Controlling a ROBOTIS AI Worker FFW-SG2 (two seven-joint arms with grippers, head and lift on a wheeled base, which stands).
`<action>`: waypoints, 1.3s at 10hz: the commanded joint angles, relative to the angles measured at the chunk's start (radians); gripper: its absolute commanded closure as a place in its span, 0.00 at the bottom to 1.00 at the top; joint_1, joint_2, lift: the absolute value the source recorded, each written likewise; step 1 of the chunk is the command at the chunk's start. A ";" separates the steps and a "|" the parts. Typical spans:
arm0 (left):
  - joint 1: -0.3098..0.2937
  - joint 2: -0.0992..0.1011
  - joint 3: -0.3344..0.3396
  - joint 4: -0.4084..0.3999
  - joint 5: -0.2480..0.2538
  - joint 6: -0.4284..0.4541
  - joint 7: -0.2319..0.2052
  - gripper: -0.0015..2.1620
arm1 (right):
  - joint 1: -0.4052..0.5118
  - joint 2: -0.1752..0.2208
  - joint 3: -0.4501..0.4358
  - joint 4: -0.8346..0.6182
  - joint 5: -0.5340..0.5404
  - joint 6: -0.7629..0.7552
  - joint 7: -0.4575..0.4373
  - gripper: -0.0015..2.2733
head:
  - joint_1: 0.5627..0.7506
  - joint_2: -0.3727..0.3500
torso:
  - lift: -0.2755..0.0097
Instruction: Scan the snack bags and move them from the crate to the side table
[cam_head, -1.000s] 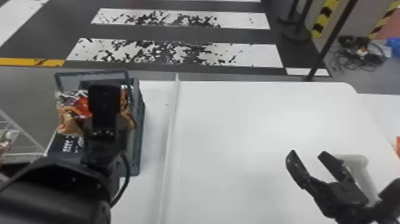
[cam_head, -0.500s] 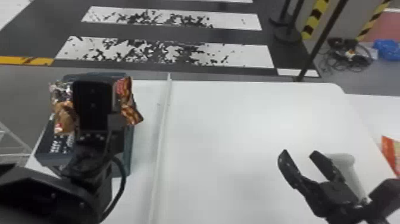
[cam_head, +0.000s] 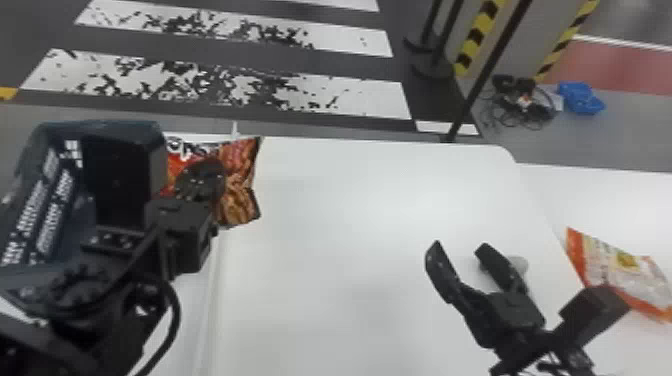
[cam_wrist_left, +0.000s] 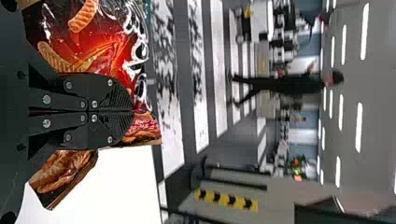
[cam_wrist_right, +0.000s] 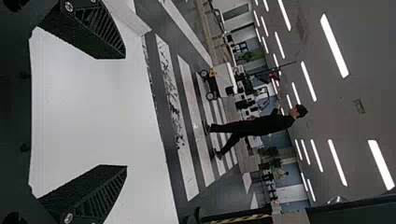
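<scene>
In the head view my left gripper (cam_head: 202, 182) holds a red and brown snack bag (cam_head: 240, 182) above the table's left part, just right of the dark blue crate (cam_head: 145, 127). The left wrist view has the left gripper (cam_wrist_left: 133, 111) shut on the snack bag (cam_wrist_left: 100, 46), whose printed front spreads around the fingers. My right gripper (cam_head: 459, 245) stands open over the right part of the white table (cam_head: 350, 225); in the right wrist view nothing lies between the fingers of the right gripper (cam_wrist_right: 125, 112).
An orange and white snack bag (cam_head: 620, 270) lies on the side table (cam_head: 600, 200) at the right. A pale raised strip (cam_head: 212, 280) runs along the table near the crate. Behind the table a dark post (cam_head: 480, 85) rises from the floor.
My left gripper has carried the bag rightward from over the crate. The head view has turned to the right, bringing the side table's bag further into sight. My right gripper stays open.
</scene>
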 joint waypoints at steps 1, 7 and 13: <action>0.006 0.002 0.034 0.072 0.093 -0.101 -0.099 0.99 | -0.022 0.000 -0.015 0.006 0.015 0.000 -0.004 0.04 | 0.70 0.20 | 0.66; -0.029 -0.009 0.005 0.349 0.305 -0.153 -0.470 0.99 | -0.065 0.000 -0.053 0.024 0.003 0.006 -0.005 0.04 | 0.70 0.03 | 0.66; -0.183 -0.038 -0.273 0.613 0.165 -0.175 -0.532 0.99 | -0.065 -0.002 -0.061 0.025 -0.016 0.006 -0.004 0.04 | 0.70 0.03 | 0.66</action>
